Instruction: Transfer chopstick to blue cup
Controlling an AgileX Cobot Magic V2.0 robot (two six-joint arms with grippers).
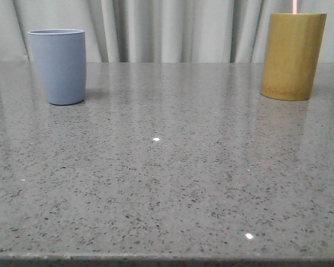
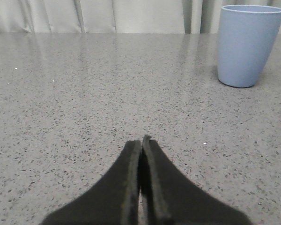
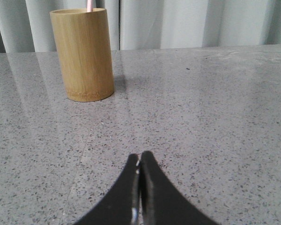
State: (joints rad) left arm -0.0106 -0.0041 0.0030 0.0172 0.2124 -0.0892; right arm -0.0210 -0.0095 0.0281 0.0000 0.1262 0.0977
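The blue cup (image 1: 58,65) stands upright at the back left of the table; it also shows in the left wrist view (image 2: 248,44). A pale pink chopstick (image 1: 295,6) sticks up out of the yellow-brown bamboo holder (image 1: 293,55) at the back right; its tip also shows in the right wrist view (image 3: 89,5) above the holder (image 3: 83,54). My left gripper (image 2: 142,140) is shut and empty, low over the table, well short of the blue cup. My right gripper (image 3: 139,157) is shut and empty, well short of the holder. Neither gripper shows in the front view.
The grey speckled stone table (image 1: 167,167) spreads between the cup and the holder. Pale curtains (image 1: 172,28) hang behind its far edge. The table's front edge runs along the bottom of the front view.
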